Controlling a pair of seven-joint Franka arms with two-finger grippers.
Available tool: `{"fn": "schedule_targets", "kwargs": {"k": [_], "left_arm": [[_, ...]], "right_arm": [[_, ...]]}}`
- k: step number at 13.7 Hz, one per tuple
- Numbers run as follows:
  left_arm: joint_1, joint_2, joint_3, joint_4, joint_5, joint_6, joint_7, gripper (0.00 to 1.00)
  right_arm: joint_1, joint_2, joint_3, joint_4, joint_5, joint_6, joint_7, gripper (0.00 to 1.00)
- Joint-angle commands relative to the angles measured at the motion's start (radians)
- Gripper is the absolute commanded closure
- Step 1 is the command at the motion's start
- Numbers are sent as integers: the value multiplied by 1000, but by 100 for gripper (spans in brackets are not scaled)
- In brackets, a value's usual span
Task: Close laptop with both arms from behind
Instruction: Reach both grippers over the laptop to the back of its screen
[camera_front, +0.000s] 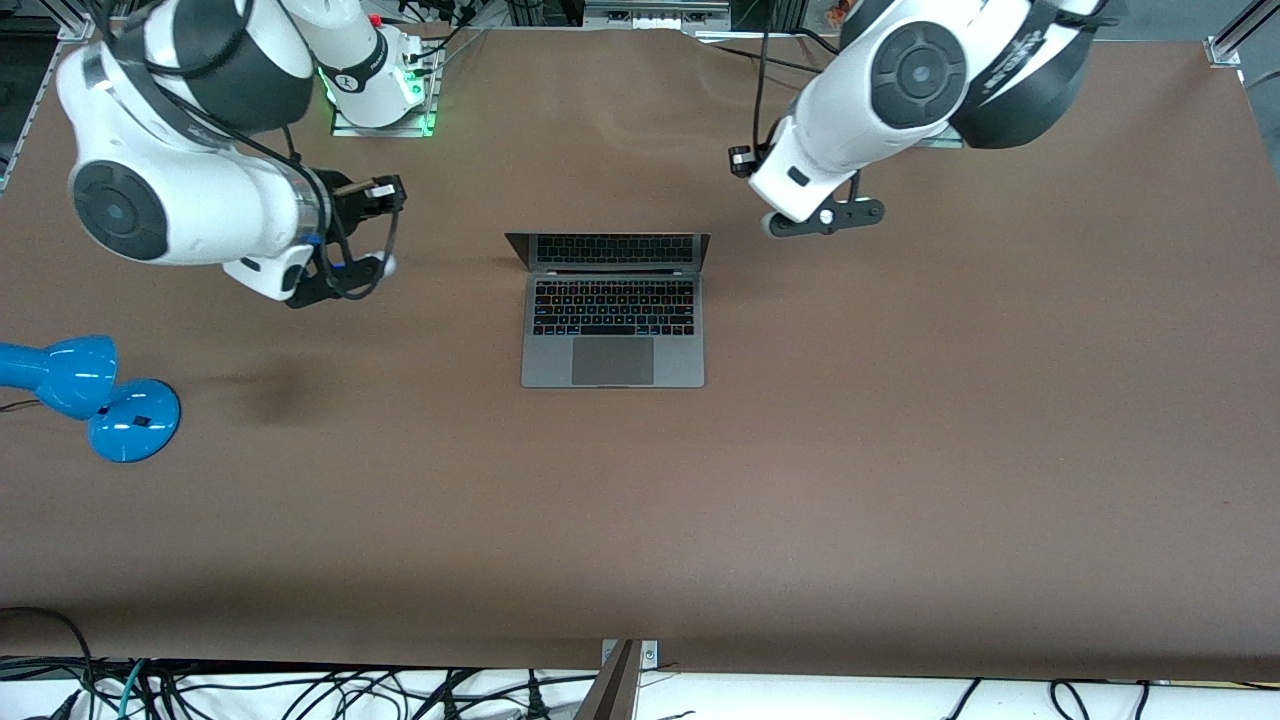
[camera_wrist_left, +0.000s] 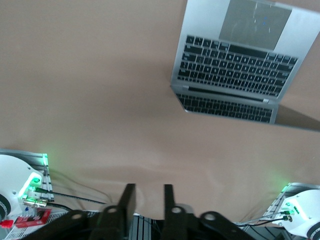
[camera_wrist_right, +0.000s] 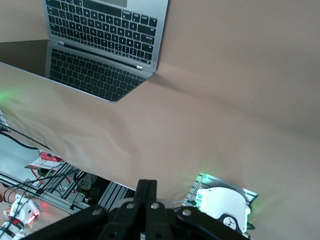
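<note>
- Your right arm's black two-finger tool (camera_front: 345, 245) hangs over the bare brown counter (camera_front: 900, 450) toward the right arm's end, well apart from the laptop. In the right wrist view its fingers (camera_wrist_right: 146, 192) are pressed together with nothing between them. My guess is that's deliberate: a closed tip makes a blunt pusher for the lid.
- Near it, at the counter's edge, lies a glossy blue desk lamp (camera_front: 90, 395), nearer the front camera than that tool and clear of the work.
- The slim space-grey metal laptop (camera_front: 612, 335) sits mid-counter, open, its lid (camera_front: 608, 250) upright and the black keyboard facing the front camera. The lid's back faces the arm bases, which is where you want to push from.
- Your left arm's black tool (camera_front: 825, 218) hovers over the counter just beside the lid's corner, toward the left arm's end. The left wrist view shows its fingers (camera_wrist_left: 126, 205) a narrow gap apart, holding nothing.
- Neither tool touches the lid; the approach looks barely begun.
</note>
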Motion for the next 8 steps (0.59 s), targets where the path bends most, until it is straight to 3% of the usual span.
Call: {"fn": "schedule_targets", "kwargs": {"k": [1, 8], "left_arm": [[-39, 34, -1, 6, -24, 3, -20, 100], [-77, 149, -1, 14, -31, 29, -82, 100]], "right_arm": [[52, 46, -6, 12, 51, -21, 67, 100], [95, 160, -6, 20, 183, -10, 118, 100]]}}
